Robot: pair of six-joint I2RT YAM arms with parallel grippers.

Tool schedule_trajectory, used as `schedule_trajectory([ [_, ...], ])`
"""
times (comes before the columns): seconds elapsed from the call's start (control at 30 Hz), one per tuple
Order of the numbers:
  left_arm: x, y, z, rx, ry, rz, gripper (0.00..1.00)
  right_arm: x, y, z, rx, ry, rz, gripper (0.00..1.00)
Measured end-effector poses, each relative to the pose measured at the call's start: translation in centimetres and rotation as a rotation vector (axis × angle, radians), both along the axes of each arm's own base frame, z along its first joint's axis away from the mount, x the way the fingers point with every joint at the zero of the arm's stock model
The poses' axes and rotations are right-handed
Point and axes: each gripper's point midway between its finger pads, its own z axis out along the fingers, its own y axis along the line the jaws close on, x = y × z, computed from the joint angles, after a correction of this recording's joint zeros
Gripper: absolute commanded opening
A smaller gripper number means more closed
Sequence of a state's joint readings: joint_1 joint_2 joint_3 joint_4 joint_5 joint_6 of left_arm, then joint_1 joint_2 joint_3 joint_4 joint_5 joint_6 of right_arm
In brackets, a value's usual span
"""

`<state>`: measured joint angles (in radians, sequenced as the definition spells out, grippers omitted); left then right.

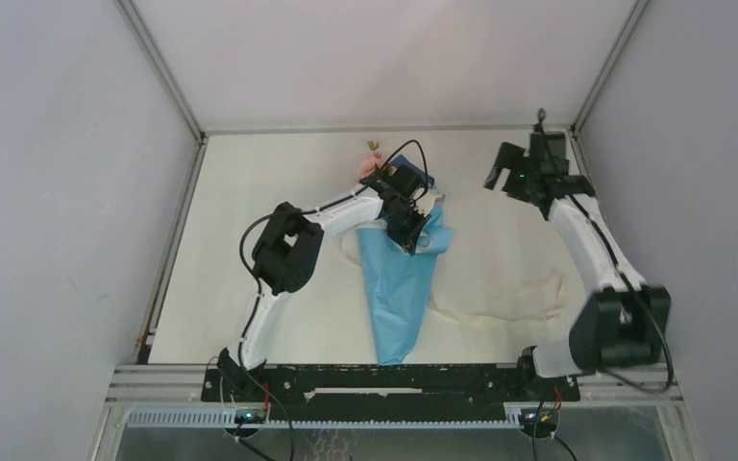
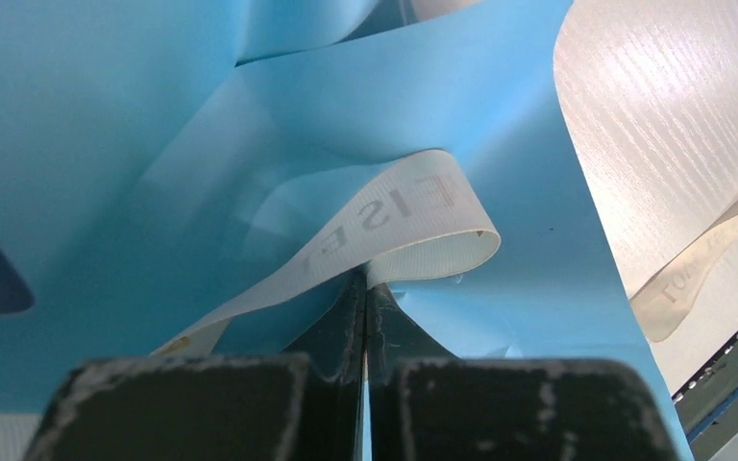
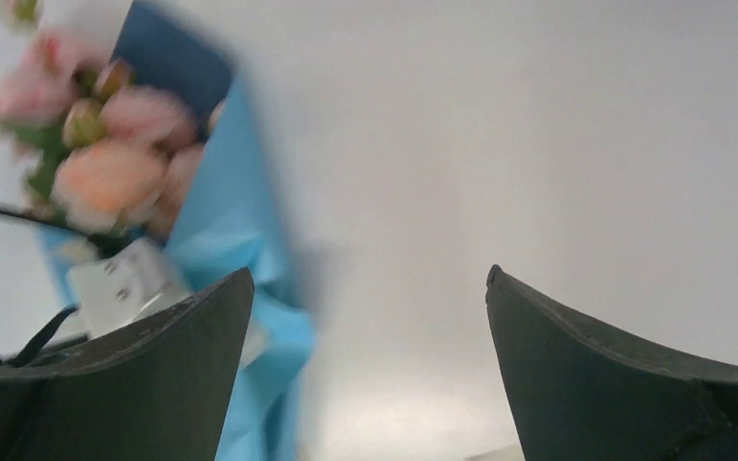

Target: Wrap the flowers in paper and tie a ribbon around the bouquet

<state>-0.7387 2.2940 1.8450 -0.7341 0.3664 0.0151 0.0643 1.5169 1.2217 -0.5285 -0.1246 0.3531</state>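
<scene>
Left gripper [image 2: 365, 293] is pressed shut on a fold of the ribbon [image 2: 413, 206], pinching it against the upper half of the bouquet [image 1: 399, 283]; whether a layer of paper [image 2: 106, 115] is caught in the pinch too cannot be told. Right gripper [image 3: 367, 276] has its jaws spread wide with nothing between them, and it hangs raised off the table [image 1: 250, 192], well apart from the bouquet on its right side, level with the wide end.

From that open gripper the bouquet lies to the left, with the flowers [image 3: 106, 144] showing up and to the left in its wrist view. The bouquet's long axis runs near to far across the table: the narrow tip points back toward the arm bases, and the wide end with the pink blooms points to the far wall, leaning slightly left.

The loose ribbon leaves the bouquet at about mid-length and trails off to its right, lying roughly crosswise to the cone and looping near the right arm. By my reading the tie is not yet made. The right arm is the nearer one to that free length and the only free one, so the next reach probably goes down and back toward the ribbon's loose end
</scene>
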Motion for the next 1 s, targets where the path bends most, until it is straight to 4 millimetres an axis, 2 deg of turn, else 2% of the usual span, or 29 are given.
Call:
schedule_trajectory([
  [0.13,-0.1,0.0,0.0,-0.019,-0.015,-0.002,0.00,-2.2,-7.7,8.8,-0.286,-0.253,-0.234,0.99],
  [0.17,-0.1,0.0,0.1,-0.023,-0.018,-0.003,0.00,-3.5,-9.9,11.2,-0.327,-0.322,-0.319,0.97],
  [0.23,-0.1,0.0,0.1,-0.026,-0.023,-0.004,0.00,-6.0,-13.3,13.8,-0.308,-0.406,-0.458,0.86],
  [0.3,-0.1,0.0,0.1,-0.031,-0.028,-0.005,0.00,-8.4,-16.7,13.6,-0.248,-0.422,-0.592,0.80],
  [0.33,-0.1,0.0,0.1,-0.033,-0.030,-0.005,0.00,-9.4,-18.0,12.7,-0.200,-0.408,-0.656,0.80],
  [0.37,-0.1,0.0,0.1,-0.034,-0.031,-0.005,0.00,-10.4,-18.9,10.8,-0.143,-0.365,-0.712,0.80],
  [0.4,-0.1,0.0,0.1,-0.036,-0.033,-0.006,0.00,-11.0,-18.7,8.2,-0.090,-0.294,-0.736,0.79],
  [0.43,-0.1,0.0,0.1,-0.037,-0.034,-0.008,0.00,-11.6,-17.7,5.0,-0.036,-0.197,-0.737,0.79],
  [0.5,-0.1,0.0,0.1,-0.038,-0.037,-0.012,0.00,-13.6,-14.3,-2.2,0.064,0.048,-0.717,0.79],
  [0.53,-0.1,0.0,0.1,-0.038,-0.037,-0.013,0.00,-15.0,-12.5,-5.0,0.097,0.162,-0.705,0.79],
  [0.57,-0.1,0.0,0.1,-0.039,-0.037,-0.013,0.00,-17.2,-10.2,-7.7,0.125,0.299,-0.693,0.79],
  [0.6,-0.1,0.0,0.1,-0.039,-0.037,-0.014,0.00,-18.8,-8.9,-8.9,0.138,0.377,-0.692,0.79],
  [0.67,-0.1,0.0,0.1,-0.039,-0.038,-0.015,0.00,-20.9,-6.7,-9.4,0.154,0.468,-0.687,0.80],
  [0.73,-0.1,0.0,0.2,-0.040,-0.038,-0.019,0.00,-21.4,-5.2,-8.8,0.172,0.481,-0.695,0.80],
  [0.83,-0.1,0.0,0.2,-0.040,-0.039,-0.020,0.00,-22.1,-4.4,-8.3,0.188,0.539,-0.738,0.80],
  [1.0,-0.1,0.0,0.2,-0.041,-0.039,-0.020,0.00,-23.8,-3.8,-8.8,0.134,0.685,-0.780,0.81],
])
